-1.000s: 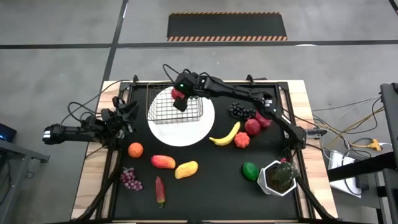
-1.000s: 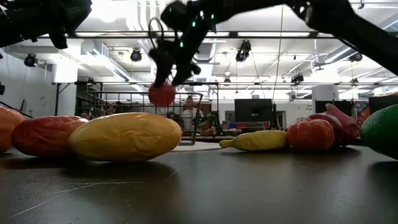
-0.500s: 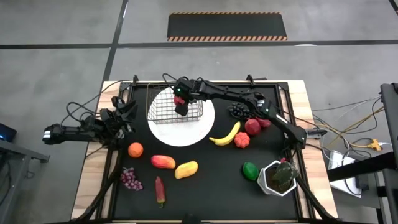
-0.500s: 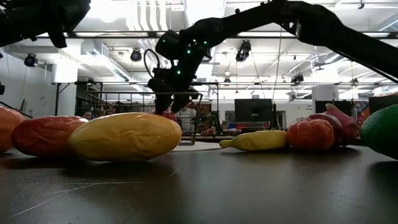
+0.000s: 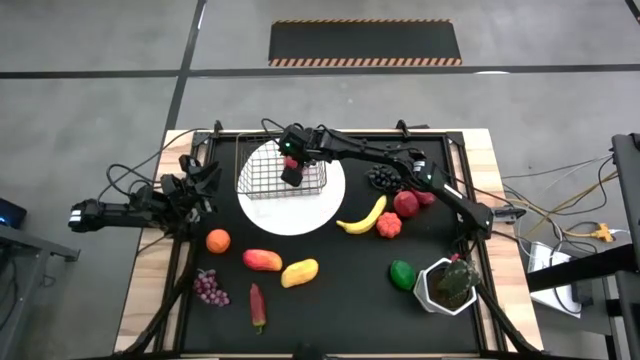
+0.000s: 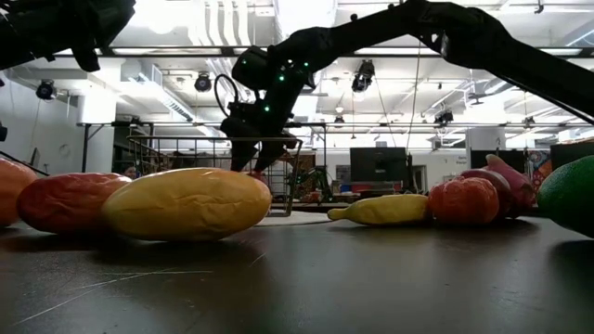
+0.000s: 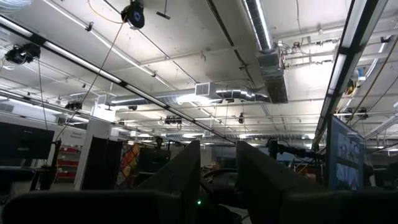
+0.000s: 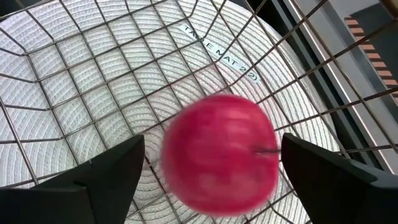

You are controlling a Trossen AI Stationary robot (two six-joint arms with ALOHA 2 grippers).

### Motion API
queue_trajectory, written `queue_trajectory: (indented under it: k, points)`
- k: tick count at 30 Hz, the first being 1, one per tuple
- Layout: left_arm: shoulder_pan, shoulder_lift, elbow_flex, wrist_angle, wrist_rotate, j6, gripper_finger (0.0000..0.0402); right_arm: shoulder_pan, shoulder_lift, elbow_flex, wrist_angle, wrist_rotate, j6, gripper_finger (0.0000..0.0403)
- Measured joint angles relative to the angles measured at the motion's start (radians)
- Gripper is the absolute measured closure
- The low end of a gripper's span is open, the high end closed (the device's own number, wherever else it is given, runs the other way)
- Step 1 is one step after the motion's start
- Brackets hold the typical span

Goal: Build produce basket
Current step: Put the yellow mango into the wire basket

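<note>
Basket (image 5: 281,177), on white plate (image 5: 325,210): one red apple (image 8: 219,154) inside, between the spread, empty fingers of right gripper (image 5: 291,172). Remaining produce outside, in front of and right of basket. Left gripper (image 5: 203,180) left of basket, nearly closed, empty.

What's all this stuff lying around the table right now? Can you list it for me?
basket: one, dark wire, on the plate
plate: one, white, table's far middle
apple: one, red, inside the basket
banana: one, yellow, right of the plate
lime: one, green, near the potted plant
potted plant: one, green in white pot, near right corner
right tool: open, over the basket
left tool: parked at left edge
</note>
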Motion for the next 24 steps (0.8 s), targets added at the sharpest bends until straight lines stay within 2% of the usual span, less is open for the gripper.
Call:
queue_trajectory:
  k: [10,17,24]
  points:
    - [0.000,0.000,0.000,0.000,0.000,0.000,0.0316,0.000,-0.016,-0.001,-0.002,0.001,0.000,0.0044]
    - [0.000,0.000,0.000,0.000,0.000,-0.001,0.0316,0.008,-0.092,-0.001,-0.020,0.002,0.000,0.0044]
    - [0.000,0.000,0.000,0.000,0.000,-0.006,0.0316,0.062,-0.210,-0.001,-0.135,0.003,0.005,0.0044]
